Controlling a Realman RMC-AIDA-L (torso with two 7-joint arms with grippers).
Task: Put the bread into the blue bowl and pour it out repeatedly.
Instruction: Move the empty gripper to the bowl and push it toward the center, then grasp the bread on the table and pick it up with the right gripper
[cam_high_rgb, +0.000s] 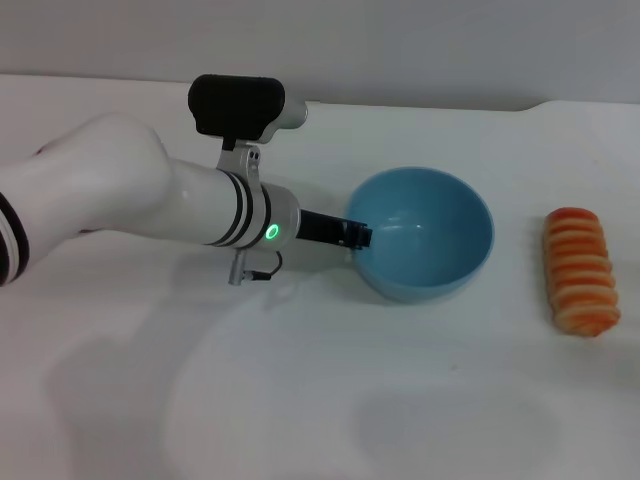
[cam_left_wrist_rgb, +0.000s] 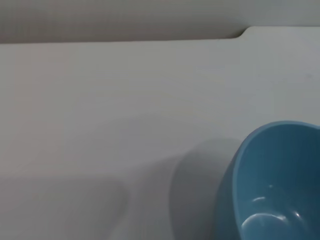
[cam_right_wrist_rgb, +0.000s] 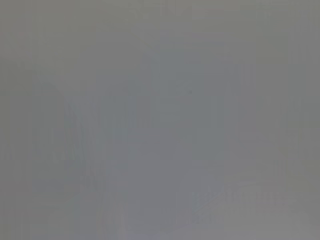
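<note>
A: What is seen from the head?

B: The round, deep, light-blue plastic bowl (cam_high_rgb: 424, 234) stands upright on the counter, its open side turned up. Its left rim is being closed on by the left gripper (cam_high_rgb: 358, 236), and the dark fingers (cam_high_rgb: 350, 233) are still open at that rim. The bowl is not yet held. Nothing is seen inside it. The long orange-tan ridged toy bread (cam_high_rgb: 580, 270) is lying flat on the white counter (cam_high_rgb: 300, 400), well apart to the right.

A: And from the left wrist?

B: Only the bowl's smooth inside (cam_left_wrist_rgb: 272, 185) and the bare counter (cam_left_wrist_rgb: 125, 100) are shown.

A: And the right wrist?

B: Only plain grey is shown. The right gripper is not seen anywhere.
</note>
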